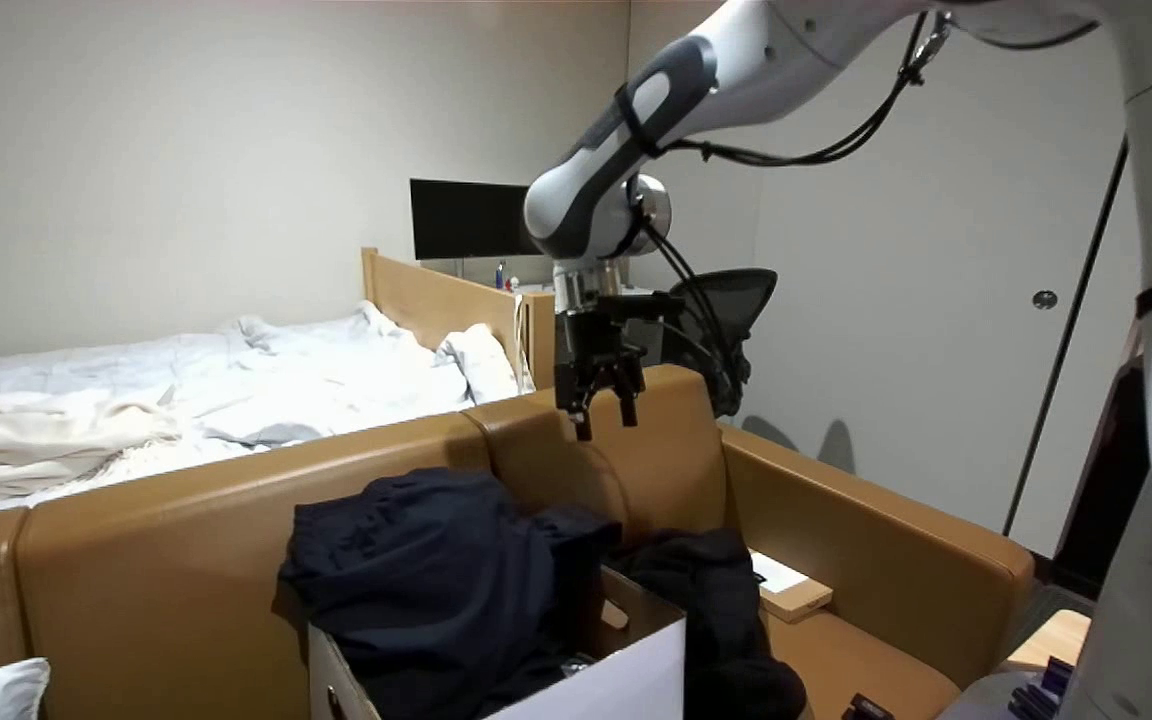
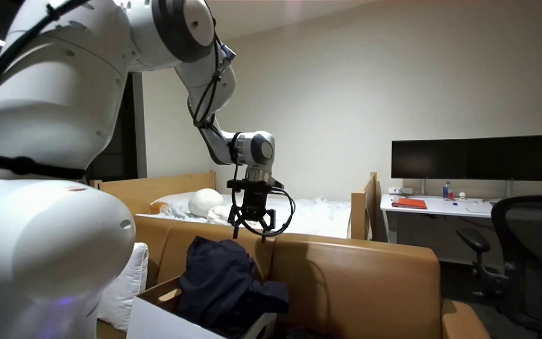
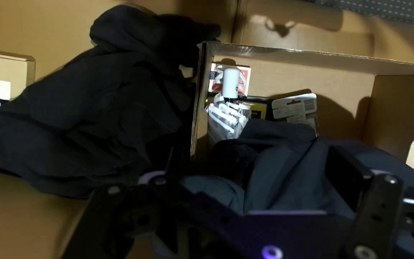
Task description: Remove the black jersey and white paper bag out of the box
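Observation:
An open box (image 1: 626,675) with white outer walls stands on the sofa; it also shows in an exterior view (image 2: 160,322) and the wrist view (image 3: 300,55). A dark navy garment (image 1: 436,570) lies bunched in it and rises above its rim, also in an exterior view (image 2: 224,278). A black garment, perhaps the jersey (image 3: 120,108), lies on the sofa beside the box, also in an exterior view (image 1: 701,590). I cannot make out a white paper bag. My gripper (image 1: 605,420) is open and empty above the navy garment, also in an exterior view (image 2: 250,234).
In the box lie a clear-and-white packet (image 3: 226,117), a white cylinder (image 3: 231,82) and a grey-white card package (image 3: 295,106). The brown sofa back (image 1: 256,540) rises behind. A small cardboard box (image 1: 794,597) sits near the armrest. A white pillow (image 2: 125,287) leans on the sofa.

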